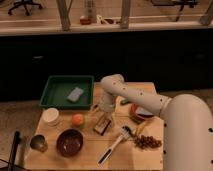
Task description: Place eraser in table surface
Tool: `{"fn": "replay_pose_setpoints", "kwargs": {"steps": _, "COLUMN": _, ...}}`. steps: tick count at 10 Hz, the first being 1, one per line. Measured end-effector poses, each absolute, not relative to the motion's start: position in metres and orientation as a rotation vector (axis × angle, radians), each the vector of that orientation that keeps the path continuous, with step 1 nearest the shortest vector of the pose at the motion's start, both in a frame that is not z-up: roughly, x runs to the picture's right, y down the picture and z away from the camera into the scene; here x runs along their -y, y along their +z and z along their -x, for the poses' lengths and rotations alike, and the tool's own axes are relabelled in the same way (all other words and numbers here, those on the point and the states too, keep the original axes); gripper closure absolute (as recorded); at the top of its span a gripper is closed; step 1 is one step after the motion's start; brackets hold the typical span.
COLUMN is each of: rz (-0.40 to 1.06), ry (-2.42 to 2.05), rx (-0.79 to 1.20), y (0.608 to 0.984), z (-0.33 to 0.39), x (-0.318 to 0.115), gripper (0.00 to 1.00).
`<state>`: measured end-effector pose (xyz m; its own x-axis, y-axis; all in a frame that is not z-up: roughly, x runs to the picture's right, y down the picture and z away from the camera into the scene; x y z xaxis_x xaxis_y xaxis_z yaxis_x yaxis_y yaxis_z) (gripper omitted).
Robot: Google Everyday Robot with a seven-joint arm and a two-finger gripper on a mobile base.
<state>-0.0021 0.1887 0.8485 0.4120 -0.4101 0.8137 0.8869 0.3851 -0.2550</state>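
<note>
The eraser [102, 124], a small block with a pale top and dark base, lies tilted on the light wooden table surface [150, 155], just right of the orange fruit [77, 119]. My gripper [104, 113] hangs from the white arm directly above the eraser, very close to it. I cannot tell whether it touches the eraser.
A green tray [52, 93] with a grey-blue sponge pad [75, 94] stands at the back left. A white cup [50, 116], a metal cup [38, 143] and a dark bowl [69, 142] sit front left. A white-headed brush [114, 144], grapes [146, 142] and a plate of fruit [141, 113] lie right.
</note>
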Motion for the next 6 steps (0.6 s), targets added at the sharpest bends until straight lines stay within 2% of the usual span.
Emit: {"fn": "replay_pose_setpoints", "kwargs": {"steps": 6, "rz": 0.774, "ry": -0.94, "rx": 0.726, "y": 0.848, "z": 0.0028, "x": -0.188, "gripper": 0.2}}
